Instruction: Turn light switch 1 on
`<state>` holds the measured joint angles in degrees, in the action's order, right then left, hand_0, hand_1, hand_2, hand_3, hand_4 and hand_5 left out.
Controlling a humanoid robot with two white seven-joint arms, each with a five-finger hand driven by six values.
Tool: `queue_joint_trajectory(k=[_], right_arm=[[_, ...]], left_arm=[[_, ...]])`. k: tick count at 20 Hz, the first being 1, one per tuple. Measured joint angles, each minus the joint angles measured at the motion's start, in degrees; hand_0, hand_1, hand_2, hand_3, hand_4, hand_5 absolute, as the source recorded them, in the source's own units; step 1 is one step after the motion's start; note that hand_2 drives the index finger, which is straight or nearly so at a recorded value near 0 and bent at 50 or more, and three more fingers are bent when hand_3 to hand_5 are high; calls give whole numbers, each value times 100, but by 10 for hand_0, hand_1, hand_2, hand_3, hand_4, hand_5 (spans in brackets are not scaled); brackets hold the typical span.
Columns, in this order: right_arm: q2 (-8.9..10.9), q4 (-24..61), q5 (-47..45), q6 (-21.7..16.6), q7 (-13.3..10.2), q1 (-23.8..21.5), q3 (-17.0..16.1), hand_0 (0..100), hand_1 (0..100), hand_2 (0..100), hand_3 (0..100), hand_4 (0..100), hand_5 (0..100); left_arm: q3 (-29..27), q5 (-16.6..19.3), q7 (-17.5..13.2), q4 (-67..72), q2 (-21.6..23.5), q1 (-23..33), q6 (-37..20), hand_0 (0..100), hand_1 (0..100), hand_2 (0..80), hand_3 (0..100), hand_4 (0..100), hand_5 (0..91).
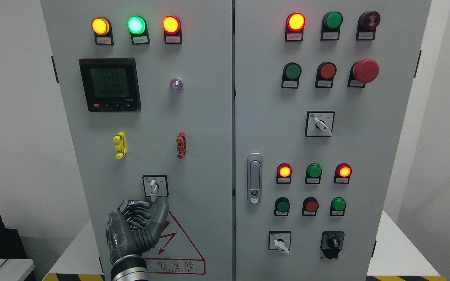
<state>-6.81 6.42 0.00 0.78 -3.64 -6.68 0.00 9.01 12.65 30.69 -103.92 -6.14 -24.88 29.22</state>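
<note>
The rotary switch [154, 186] sat low on the cabinet's left door [205, 128], its white knob pointing roughly straight down, and right beneath it was the left hand [141, 224]! Fingers curled in on themselves, holding nothing, thumb poking up so that its tip reached the bottom of the knob, touching or just about. The right hand was nowhere in sight.

By my reading, this was the approach stage: the hand had reached the switch but had no grip on it. The next move would call for pinching that knob between thumb and fingers and twisting it over to its on mark, and the knob was small, so a slip looked quite possible.

Counting outward: one yellow clip [119, 145] and one red clip [181, 145] above the switch, one digital meter [109, 84], one small violet lamp [176, 85], three lit indicator lamps [136, 25] along the top. On the right door [397, 128], three more rotary selectors, one door latch [254, 178], one red mushroom stop button [366, 71].
</note>
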Motion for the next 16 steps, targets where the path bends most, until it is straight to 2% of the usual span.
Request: queue_joint_trajectory(k=[16], right_arm=[[0, 0, 0, 0, 10, 0, 0, 120, 389, 0, 0, 0, 0]], left_arm=[[-14, 1, 39, 11, -22, -140, 91, 129, 649, 574, 804, 861, 820]])
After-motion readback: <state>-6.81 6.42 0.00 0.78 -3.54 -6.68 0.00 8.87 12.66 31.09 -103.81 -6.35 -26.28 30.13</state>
